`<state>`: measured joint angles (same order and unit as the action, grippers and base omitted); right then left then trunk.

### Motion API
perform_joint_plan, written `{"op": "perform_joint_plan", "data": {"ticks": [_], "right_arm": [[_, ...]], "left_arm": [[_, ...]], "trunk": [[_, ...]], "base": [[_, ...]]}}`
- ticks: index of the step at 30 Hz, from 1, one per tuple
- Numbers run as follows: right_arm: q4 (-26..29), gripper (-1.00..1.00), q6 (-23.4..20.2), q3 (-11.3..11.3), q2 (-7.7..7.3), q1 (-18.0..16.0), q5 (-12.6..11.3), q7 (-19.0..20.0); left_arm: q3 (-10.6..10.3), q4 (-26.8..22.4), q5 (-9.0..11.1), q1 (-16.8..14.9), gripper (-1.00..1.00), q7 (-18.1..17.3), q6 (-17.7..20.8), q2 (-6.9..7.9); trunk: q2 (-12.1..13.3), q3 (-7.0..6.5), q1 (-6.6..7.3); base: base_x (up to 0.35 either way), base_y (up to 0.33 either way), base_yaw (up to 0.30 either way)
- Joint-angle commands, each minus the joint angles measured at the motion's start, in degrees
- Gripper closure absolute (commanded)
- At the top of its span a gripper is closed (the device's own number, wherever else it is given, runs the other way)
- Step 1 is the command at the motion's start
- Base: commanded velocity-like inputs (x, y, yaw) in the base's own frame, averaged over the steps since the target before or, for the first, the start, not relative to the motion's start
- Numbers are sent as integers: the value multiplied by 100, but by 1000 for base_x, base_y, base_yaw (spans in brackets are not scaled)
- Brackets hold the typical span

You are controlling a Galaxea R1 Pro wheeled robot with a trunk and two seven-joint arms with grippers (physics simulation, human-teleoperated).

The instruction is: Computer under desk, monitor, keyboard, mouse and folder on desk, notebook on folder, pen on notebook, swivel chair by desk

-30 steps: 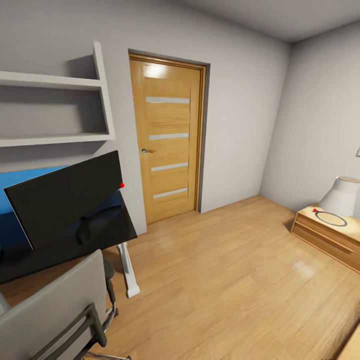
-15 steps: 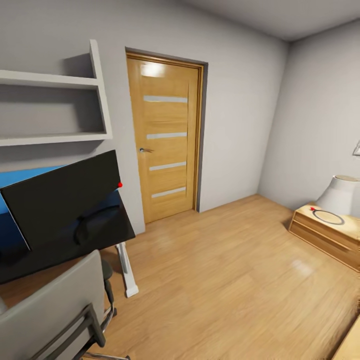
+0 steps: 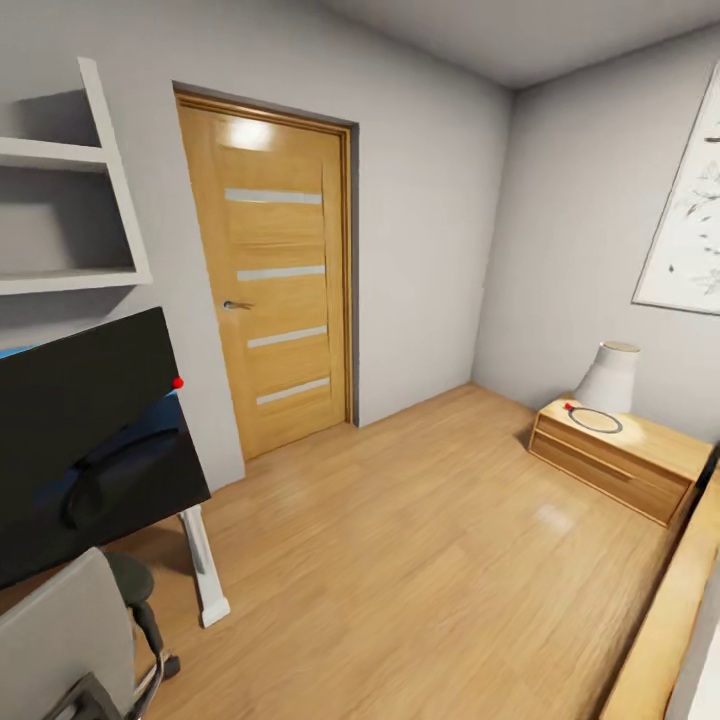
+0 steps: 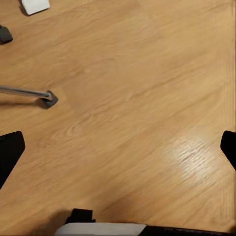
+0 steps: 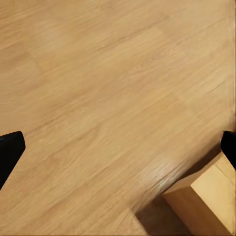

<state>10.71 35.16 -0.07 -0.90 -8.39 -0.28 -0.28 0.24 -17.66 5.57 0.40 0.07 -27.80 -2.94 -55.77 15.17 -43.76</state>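
Head view: The monitor (image 3: 85, 395) stands on the desk (image 3: 120, 490) at the left edge of the picture, tilted, with its red dot at the lower corner nearest the door (image 3: 275, 275). A sliver of blue panel (image 3: 165, 410) shows behind the screen, against the wall. The desk's white leg (image 3: 205, 570) rests on the plank floor (image 3: 420, 560). The grey back of the chair (image 3: 60, 640) sits at the lower left, just in front of the desk, with a black armrest (image 3: 135, 590) beside it. White wall shelves (image 3: 70, 215) hang above the monitor. The oak door is closed. At the right wall a low oak drawer unit (image 3: 620, 460) carries a white lamp (image 3: 608, 378) and a small ring-shaped object (image 3: 598, 421) with a red dot. A framed picture (image 3: 690, 220) hangs above it.

Left wrist view: The left gripper (image 4: 118, 147) hangs over bare floor; its two dark fingertips (image 4: 10, 152) lie at opposite edges of the picture, spread wide, with nothing between them. A chrome chair-base spoke (image 4: 29, 92) ending in a grey cap lies on the floor, a black castor (image 4: 5, 34) and the white desk foot (image 4: 35, 6) beyond it.

Right wrist view: The right gripper (image 5: 118, 147) also hangs over bare floor, its fingertips (image 5: 10, 150) spread wide and holding nothing. The corner of an oak piece of furniture (image 5: 206, 201) stands near one fingertip.
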Motion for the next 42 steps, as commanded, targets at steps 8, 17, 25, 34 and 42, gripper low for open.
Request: {"op": "perform_joint_plan", "data": {"ticks": [8, 17, 25, 34, 42], "right_arm": [[-8, -100, 11, 4, 2, -5, -1, -1], [-8, -100, 17, 23, -5, -5, 16, 1], [-8, -100, 17, 18, -7, -5, 13, 1], [0, -100, 17, 16, -14, -5, 13, 1], [1, -100, 19, 9, -16, -5, 12, 1]], "left_arm": [[17, 24, -12, 4, -100, 15, -12, 15], [28, 26, -12, 4, -100, 28, -7, 21], [29, 29, -12, 4, -100, 29, -4, 25], [29, 35, -12, 4, -100, 29, -4, 30], [29, 35, -12, 4, -100, 29, -6, 30]], "trunk": [[-4, 37, -4], [-4, 52, -4], [-4, 52, -4], [-4, 52, -4], [-4, 52, -4]], "base": [[314, 19, -249], [323, 87, -20], [328, -11, -1], [328, -62, 0], [328, -7, 0]]}}
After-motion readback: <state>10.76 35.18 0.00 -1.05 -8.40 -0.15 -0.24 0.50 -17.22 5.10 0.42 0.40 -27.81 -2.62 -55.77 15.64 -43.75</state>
